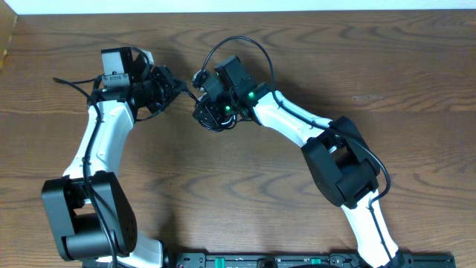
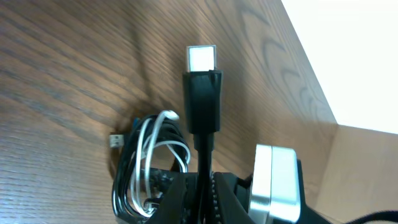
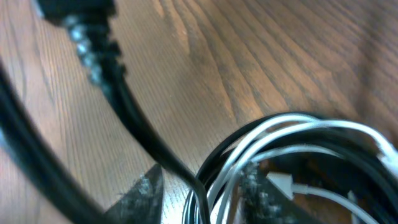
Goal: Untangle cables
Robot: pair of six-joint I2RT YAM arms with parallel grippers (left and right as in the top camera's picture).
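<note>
Left fingers (image 2: 225,194) clamped on black cable (image 2: 202,102), plug end sticking out. Right fingers (image 3: 144,193) narrowly apart, straddling its coil with white cable (image 3: 298,132) on bench (image 3: 217,56); can't tell if gripping.

black cable (image 2: 202,99), white cable (image 2: 145,144), coiled together

Black left claw (image 1: 179,87), white arm links (image 1: 97,141), black joints (image 1: 342,160), green light (image 1: 253,94).
</note>
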